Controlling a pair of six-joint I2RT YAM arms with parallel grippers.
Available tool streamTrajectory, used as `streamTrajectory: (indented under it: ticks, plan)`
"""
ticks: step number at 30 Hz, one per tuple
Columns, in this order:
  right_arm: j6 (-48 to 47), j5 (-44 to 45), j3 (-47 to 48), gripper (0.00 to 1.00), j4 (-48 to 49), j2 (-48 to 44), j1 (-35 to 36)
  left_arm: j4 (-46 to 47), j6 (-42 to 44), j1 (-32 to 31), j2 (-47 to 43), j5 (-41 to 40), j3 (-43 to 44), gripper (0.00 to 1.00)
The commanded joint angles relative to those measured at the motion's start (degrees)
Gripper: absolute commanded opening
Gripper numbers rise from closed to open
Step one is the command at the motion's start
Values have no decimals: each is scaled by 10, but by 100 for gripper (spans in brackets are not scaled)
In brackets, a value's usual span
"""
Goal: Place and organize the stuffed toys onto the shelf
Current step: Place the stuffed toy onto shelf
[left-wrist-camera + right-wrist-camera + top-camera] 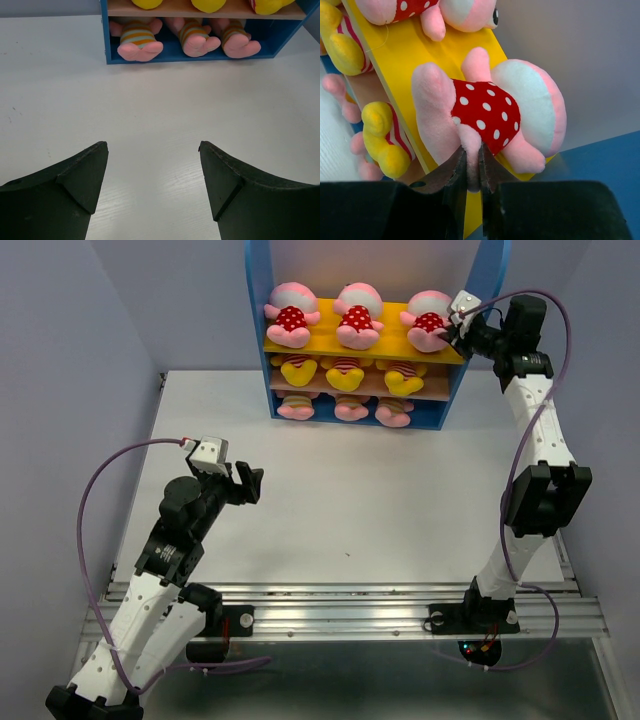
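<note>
The shelf [258,340] stands at the back of the table with stuffed toys on all three boards. Three pink pigs in red dotted outfits [358,317] lie on the yellow board [410,55], yellow bears [347,373] on the brown board, and striped-shirt pigs [191,36] on the blue base. My right gripper [471,152] is at the right end of the yellow board. Its jaws pinch the pink tail of the rightmost dotted pig [485,110], which rests on the board. My left gripper [153,145] hangs open over bare table, well short of the shelf.
The shelf's tall blue right panel [487,280] rises just beside my right gripper [452,332]. A grey wall runs behind the shelf. The left arm [180,530] sits low at the near left, its purple cable looping outward.
</note>
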Motion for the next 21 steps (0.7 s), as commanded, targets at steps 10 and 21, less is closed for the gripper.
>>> streamTrajectory:
  ticks: [10,21]
  plan:
    - [-9,9,-29,27,39,-19,0,21,6,1,0,-6,-3,85]
    - [-12,7,-52,36,39,-41,0,21,7,2,0,-6,-3,84]
